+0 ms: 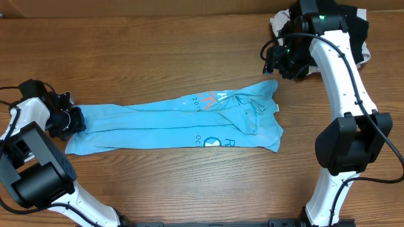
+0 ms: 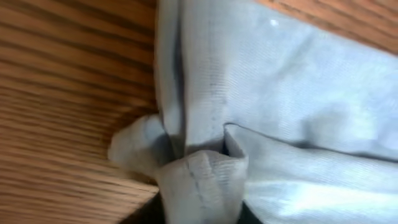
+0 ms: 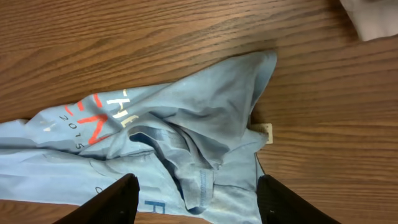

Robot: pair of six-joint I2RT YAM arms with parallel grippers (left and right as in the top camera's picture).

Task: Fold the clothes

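The left end effector is closed on the left end of one sky-blue T-shirt. In its wrist view, a bunched fold of hem is pinched between the jaws. From that grip the shirt stretches away to the right across the wooden surface as a long, narrow, creased band lying flat. Red-orange and white lettering shows about two thirds of the way towards the right end effector.

The right end effector hangs above and just beyond the shirt's right end. Its fingers are spread apart with nothing between them. Directly beneath it lie the rumpled neck opening and a small white label.

The fabric looks thin, light and limp. It will likely sag and crease wherever it is lifted and slide easily over the wood, and it is not fragile. The doubled hem, a corner or the ribbed neck edge probably give the firmest hold. A pinch in the middle may catch only the top layer.

Beyond the right end effector, at the far right edge of the surface, lie one cream garment and one black garment, apart from the shirt. The count is one blue T-shirt, two other garments and two end effectors.
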